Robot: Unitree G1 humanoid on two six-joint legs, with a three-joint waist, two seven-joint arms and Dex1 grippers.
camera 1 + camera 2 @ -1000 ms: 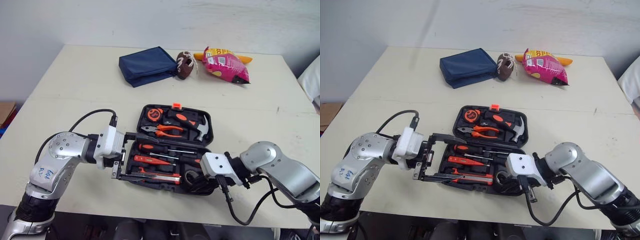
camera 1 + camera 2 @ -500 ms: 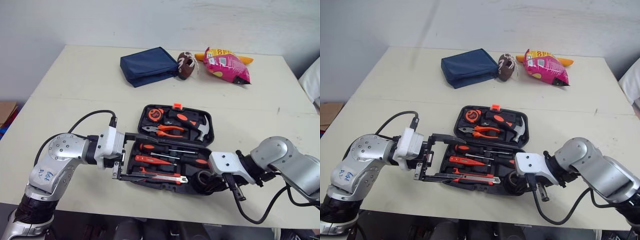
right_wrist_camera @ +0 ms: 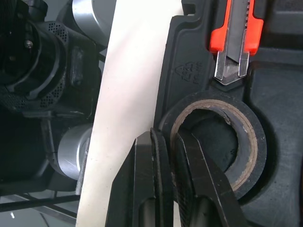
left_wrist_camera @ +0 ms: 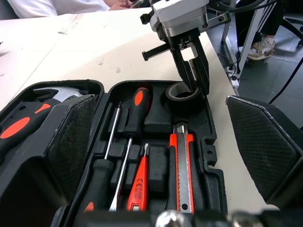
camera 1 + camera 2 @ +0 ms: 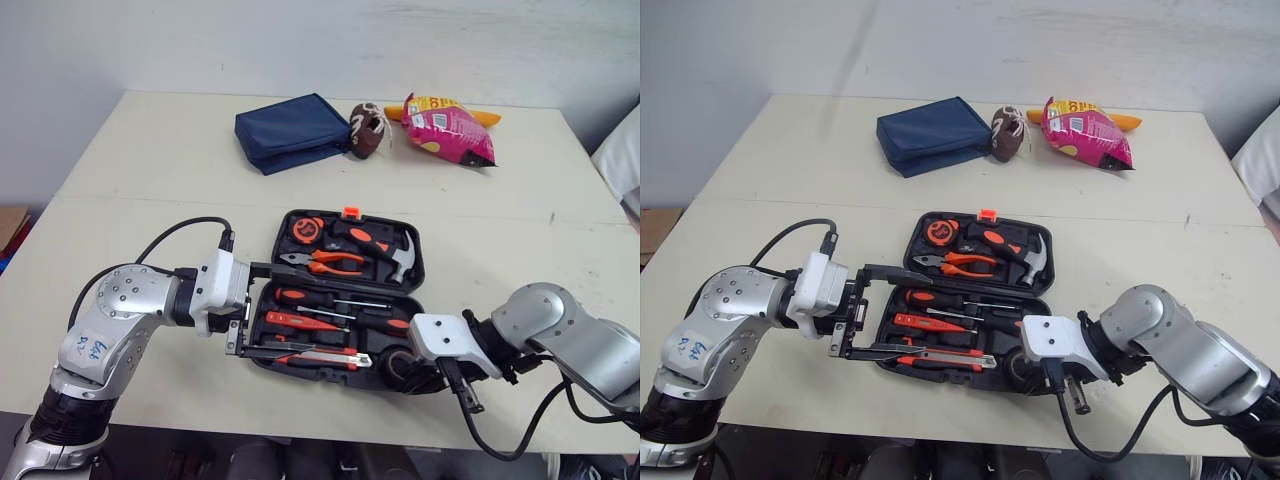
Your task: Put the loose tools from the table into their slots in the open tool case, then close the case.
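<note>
right wrist view | right gripper (image 3: 166, 138) clamps tape roll (image 3: 253, 142) rim

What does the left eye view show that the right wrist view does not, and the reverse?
Extra in the left eye view: the navy blue fabric pouch, the pink snack bag, the orange-handled pliers and the steel hammer. Extra in the right wrist view: the right gripper pinching the wall of the black tape roll, one finger inside it. Both: that roll, the orange utility knife and the black plastic tool case.
</note>
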